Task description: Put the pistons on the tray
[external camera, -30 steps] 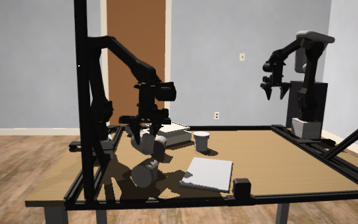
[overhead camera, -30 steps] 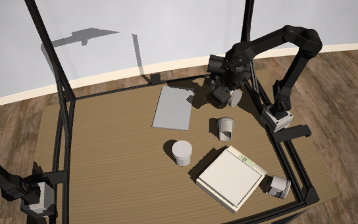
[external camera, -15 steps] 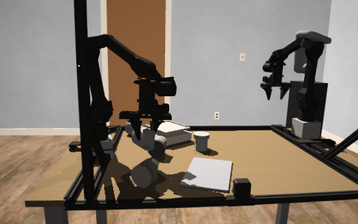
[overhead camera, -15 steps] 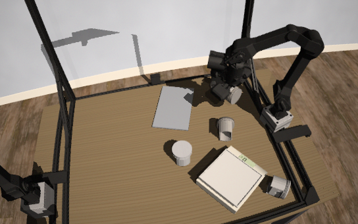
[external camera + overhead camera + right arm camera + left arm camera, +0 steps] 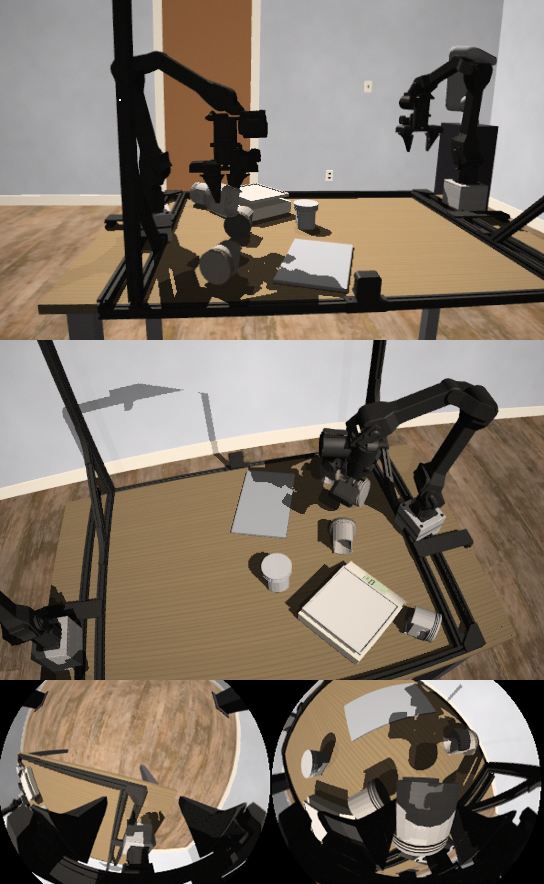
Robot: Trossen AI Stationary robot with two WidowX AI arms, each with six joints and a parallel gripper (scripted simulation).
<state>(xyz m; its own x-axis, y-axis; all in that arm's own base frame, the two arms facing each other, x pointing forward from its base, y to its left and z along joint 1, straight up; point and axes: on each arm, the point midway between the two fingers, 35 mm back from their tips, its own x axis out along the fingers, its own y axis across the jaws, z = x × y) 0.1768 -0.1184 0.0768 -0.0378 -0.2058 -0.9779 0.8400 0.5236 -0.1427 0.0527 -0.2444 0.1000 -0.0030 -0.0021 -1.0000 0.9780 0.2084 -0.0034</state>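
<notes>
The flat steel tray (image 5: 260,512) (image 5: 325,255) (image 5: 370,721) lies on the bench. My left gripper (image 5: 352,489) (image 5: 227,192) is shut on a piston (image 5: 424,832) and holds it above the bench, right of the tray in the top view. A second piston (image 5: 218,265) (image 5: 468,742) lies on its side near the frame. A third piston (image 5: 343,534) (image 5: 237,222) (image 5: 365,802) lies between tray and scale. A fourth piston (image 5: 276,570) (image 5: 305,215) (image 5: 313,763) stands upright. A fifth piston (image 5: 424,624) (image 5: 200,194) lies beside the scale. My right gripper (image 5: 419,149) (image 5: 144,800) is open and empty, high up.
The white scale (image 5: 350,610) (image 5: 265,212) has an empty pan; its display (image 5: 374,582) is too small to read. Black frame rails (image 5: 170,479) (image 5: 430,298) edge the bench, with a small black block (image 5: 236,460) (image 5: 367,285) behind the tray in the top view.
</notes>
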